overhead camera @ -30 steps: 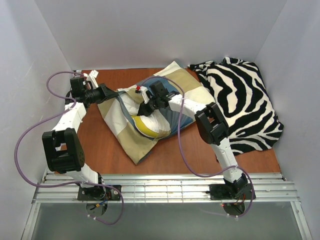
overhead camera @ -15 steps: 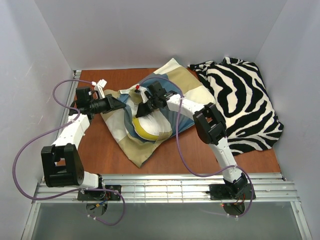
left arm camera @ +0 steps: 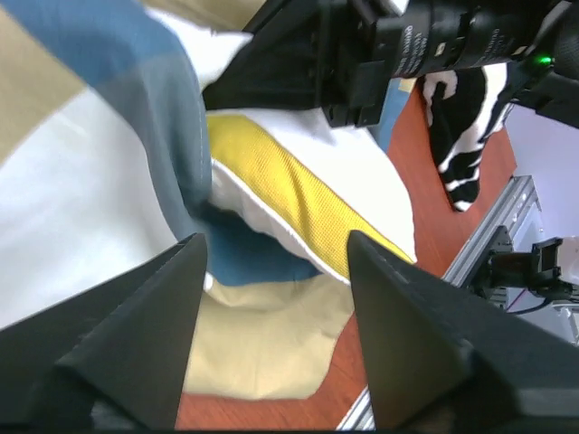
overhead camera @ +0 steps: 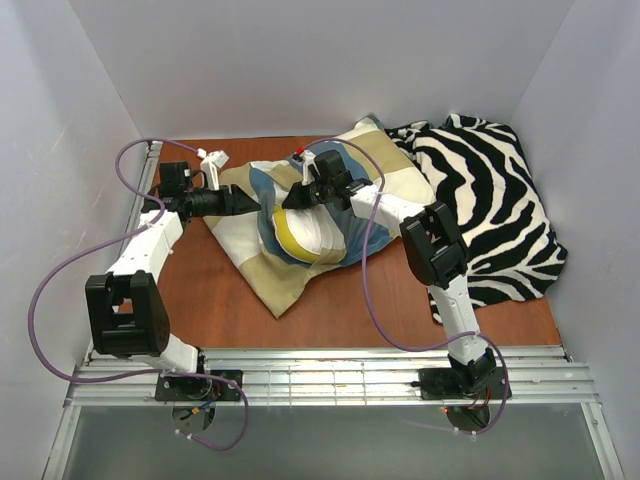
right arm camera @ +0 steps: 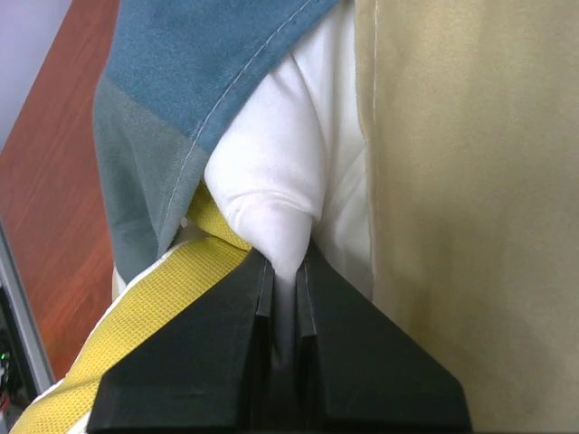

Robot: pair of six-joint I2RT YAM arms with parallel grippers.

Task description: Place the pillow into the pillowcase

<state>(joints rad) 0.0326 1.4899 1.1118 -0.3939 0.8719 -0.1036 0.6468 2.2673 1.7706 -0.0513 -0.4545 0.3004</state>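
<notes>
The checked blue, tan and cream pillowcase lies crumpled mid-table. The white pillow with its yellow edge sits partly inside the case's mouth, its near end sticking out. My right gripper is shut on a pinch of the pillow's white fabric, right beside the pillowcase's blue hem. My left gripper stands open at the case's left side. Its fingers have nothing between them, and beyond them I see the tan cloth and the yellow edge.
A black-and-white zebra-striped cloth lies heaped at the back right, touching the pillowcase's far corner. Bare brown table shows at the front left. A metal rail runs along the near edge, and grey walls close in three sides.
My left gripper has opened and let go of the pillowcase's edge after moving right. The right gripper has drawn the pillow toward the back, and the whole bundle has shifted back and right.
</notes>
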